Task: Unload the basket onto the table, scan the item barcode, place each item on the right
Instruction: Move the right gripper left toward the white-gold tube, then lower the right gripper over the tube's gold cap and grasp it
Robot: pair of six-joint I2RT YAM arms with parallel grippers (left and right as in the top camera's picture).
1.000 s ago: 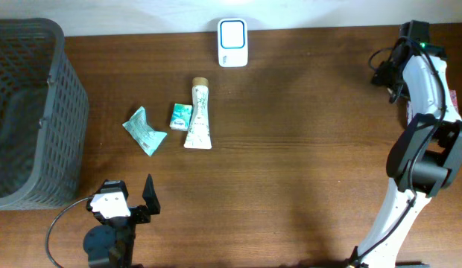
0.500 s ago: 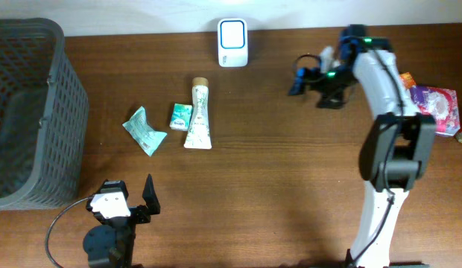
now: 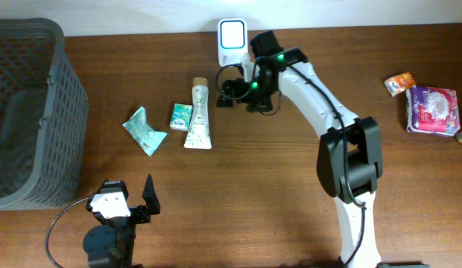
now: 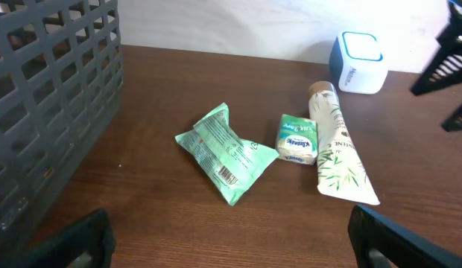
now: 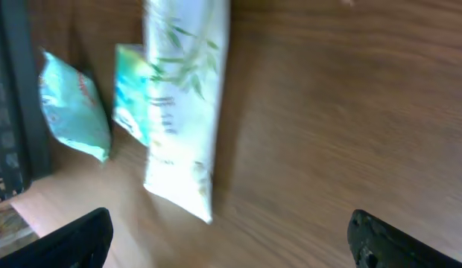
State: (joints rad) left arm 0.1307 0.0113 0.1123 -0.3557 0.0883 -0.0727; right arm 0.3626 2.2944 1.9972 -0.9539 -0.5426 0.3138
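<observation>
Three items lie left of the table's middle: a white tube with a leaf print (image 3: pixel 198 115) (image 4: pixel 337 145) (image 5: pixel 185 112), a small green box (image 3: pixel 179 117) (image 4: pixel 296 139) (image 5: pixel 134 97) and a teal packet (image 3: pixel 144 130) (image 4: pixel 225 152) (image 5: pixel 71 104) with its barcode facing up. The white and blue scanner (image 3: pixel 232 42) (image 4: pixel 360 62) stands at the back edge. My right gripper (image 3: pixel 225 93) (image 5: pixel 231 242) hangs open just right of the tube's cap, below the scanner, holding nothing. My left gripper (image 3: pixel 130 195) (image 4: pixel 231 246) rests open near the front edge, short of the packet.
A tall grey mesh basket (image 3: pixel 30 112) (image 4: pixel 45 97) fills the left end. At the far right lie a purple packet (image 3: pixel 432 109) and a small orange packet (image 3: pixel 399 83). The right arm (image 3: pixel 320 97) stretches across the table's back half.
My right arm has swung from the far right edge leftward to the tube, uncovering the packets at the right. The left arm and the items have not moved.
</observation>
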